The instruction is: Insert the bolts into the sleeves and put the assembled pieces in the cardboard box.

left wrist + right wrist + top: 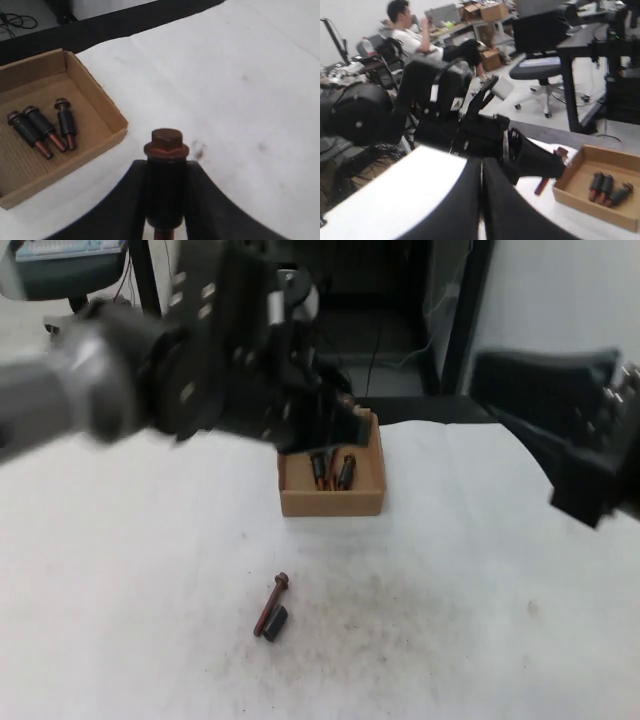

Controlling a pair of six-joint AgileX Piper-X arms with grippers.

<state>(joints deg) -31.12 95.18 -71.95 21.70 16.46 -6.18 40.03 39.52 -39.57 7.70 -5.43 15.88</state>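
- High view: the left arm [200,360] hangs over the counter [480,600], its end near the far rim of the cardboard box [332,504]. The right arm [565,420] stands well apart. A loose bolt [272,600] and a loose sleeve [276,623] lie touching on the near side of the box, and the bolt's long axis runs roughly toward it.
- Left wrist view: the left tool [166,167] is clamped on an assembled piece [165,200], head end outward, long axis across the fingers. The box lies off to one side of the piece, not beneath it. Three finished pieces [42,127] lie side by side inside.
- Right wrist view: the right tool [481,200] has its fingers pressed together and holds nothing. The left arm is the nearer, so the drop looks to be its job.
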